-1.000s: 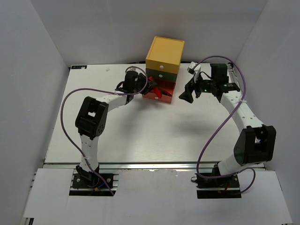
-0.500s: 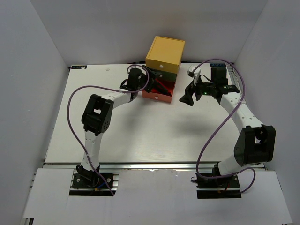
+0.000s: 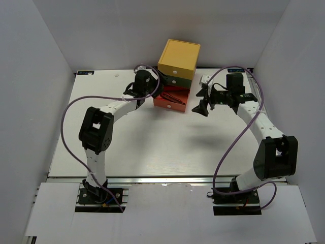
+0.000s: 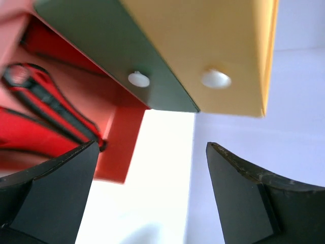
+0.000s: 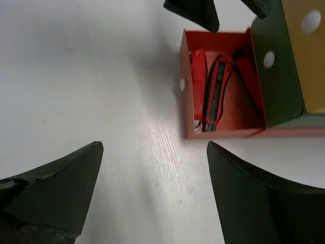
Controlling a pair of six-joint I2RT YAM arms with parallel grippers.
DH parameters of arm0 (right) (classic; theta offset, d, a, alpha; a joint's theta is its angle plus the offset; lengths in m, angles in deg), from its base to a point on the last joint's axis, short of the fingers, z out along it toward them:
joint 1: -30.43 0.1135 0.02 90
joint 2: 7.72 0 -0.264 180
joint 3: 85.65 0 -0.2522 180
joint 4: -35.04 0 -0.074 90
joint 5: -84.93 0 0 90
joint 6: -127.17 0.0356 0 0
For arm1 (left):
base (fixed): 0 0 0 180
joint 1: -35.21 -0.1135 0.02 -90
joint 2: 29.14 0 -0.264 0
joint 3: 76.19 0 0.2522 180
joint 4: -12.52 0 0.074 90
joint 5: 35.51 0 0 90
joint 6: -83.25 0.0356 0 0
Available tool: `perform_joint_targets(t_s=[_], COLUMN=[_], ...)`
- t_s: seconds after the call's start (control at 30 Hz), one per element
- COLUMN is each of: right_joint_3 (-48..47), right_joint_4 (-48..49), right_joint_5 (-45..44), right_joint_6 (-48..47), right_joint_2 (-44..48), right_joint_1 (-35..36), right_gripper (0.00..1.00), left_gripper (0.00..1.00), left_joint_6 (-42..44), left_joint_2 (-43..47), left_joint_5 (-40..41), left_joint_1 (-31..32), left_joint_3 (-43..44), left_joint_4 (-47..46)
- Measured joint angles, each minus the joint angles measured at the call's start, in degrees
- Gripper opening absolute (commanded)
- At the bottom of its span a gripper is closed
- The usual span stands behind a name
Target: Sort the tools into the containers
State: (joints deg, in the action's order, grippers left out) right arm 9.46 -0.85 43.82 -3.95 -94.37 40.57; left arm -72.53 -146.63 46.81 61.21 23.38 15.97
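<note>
The containers are a stack of three drawers: yellow [image 3: 179, 57] on top, green [image 3: 174, 80] in the middle, orange-red [image 3: 171, 100] at the bottom and pulled out. Two red-and-black handled tools [image 5: 215, 94] lie inside the orange-red drawer [image 5: 223, 133], also visible in the left wrist view as a red-and-black handle [image 4: 48, 104]. My left gripper [image 3: 156, 91] stands open and empty just left of the drawer; [image 4: 152, 147] shows the drawer's side and table between its tips. My right gripper [image 3: 200, 100] hangs open and empty to the drawer's right, over bare table [image 5: 155, 145].
White knobs mark the green drawer front [image 4: 138, 79] and the yellow one [image 4: 216, 79]. The left gripper's fingertips [image 5: 195, 14] show beyond the orange-red drawer in the right wrist view. White walls enclose the table [image 3: 152, 137] on three sides.
My left gripper opened and let a red-and-black tool drop into the orange-red drawer, then rose slightly. The right gripper shifted a little left, staying open.
</note>
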Motion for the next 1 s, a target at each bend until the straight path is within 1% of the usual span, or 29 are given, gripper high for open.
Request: perform_joint_targets(t_s=[0.07, 0.1, 0.17, 0.2, 0.23, 0.3, 0.37, 0.5, 0.53, 0.63, 0.77, 0.87, 0.9, 0.97, 1.0], right_joint_3=[1.9, 3.1, 3.3, 1.3, -2.1, -9.8, -13.9, -13.0, -13.1, -16.0, -19.0, -19.4, -19.6, -19.8, -20.0], right_joint_4=[3.9, 5.3, 4.3, 2.1, -1.5, -6.7, -7.7, -6.3, -5.9, -4.9, -1.4, 0.1, 0.5, 2.1, 3.3], right_joint_5=[2.1, 3.3, 5.9, 6.8, 7.4, 7.3, 5.1, -2.2, -4.0, -10.6, -21.2, -28.7, -31.0, -34.9, -37.6], right_joint_6=[-2.1, -3.1, -6.6, -9.3, -11.8, -15.0, -16.0, -13.9, -12.9, -8.4, -3.3, -1.3, -1.0, -0.6, -0.4], right_joint_2=[0.2, 0.3, -1.2, -3.3, -6.4, -12.9, -17.2, -19.8, -20.7, -24.8, -31.2, -34.7, -35.7, -37.2, -37.2], right_joint_1=[0.6, 0.9, 2.2, 3.0, 4.4, 7.6, 11.5, 20.0, 21.8, 25.1, 25.4, 24.8, 24.7, 24.4, 24.4], right_gripper=[0.89, 0.85, 0.35, 0.06, 0.0, 0.0, 0.0, 0.0, 0.0, 0.0, 0.0, 0.11, 0.23, 0.35, 0.54], left_gripper=[0.98, 0.98, 0.98, 0.98, 0.98, 0.98, 0.98, 0.98, 0.98, 0.98, 0.98, 0.98, 0.98, 0.98, 0.98], left_joint_6=[4.8, 7.5, 11.5, 12.9, 14.0, 15.3, 15.6, 15.2, 15.1, 15.1, 15.2, 15.2, 15.2, 15.2, 15.2], left_joint_2=[3.9, 6.5, 12.0, 14.9, 17.7, 23.8, 29.2, 37.4, 39.1, 44.0, 48.5, 49.6, 49.6, 49.3, 49.3], left_joint_5=[2.4, 4.2, 7.3, 8.6, 9.4, 11.0, 12.0, 14.7, 15.3, 16.2, 16.2, 16.2, 16.2, 16.0, 16.0], left_joint_1=[0.0, -0.2, -0.7, -1.3, -2.2, -5.5, -10.2, -19.9, -21.5, -24.1, -25.2, -25.5, -25.5, -25.6, -25.6], left_joint_3=[-0.3, -0.8, -3.2, -4.8, -6.6, -11.7, -17.7, -29.4, -31.7, -37.0, -39.4, -39.5, -39.5, -39.5, -39.5], left_joint_4=[4.5, 6.4, 9.4, 10.6, 11.3, 12.3, 12.6, 15.2, 16.2, 19.2, 20.7, 20.6, 20.6, 20.6, 20.6])
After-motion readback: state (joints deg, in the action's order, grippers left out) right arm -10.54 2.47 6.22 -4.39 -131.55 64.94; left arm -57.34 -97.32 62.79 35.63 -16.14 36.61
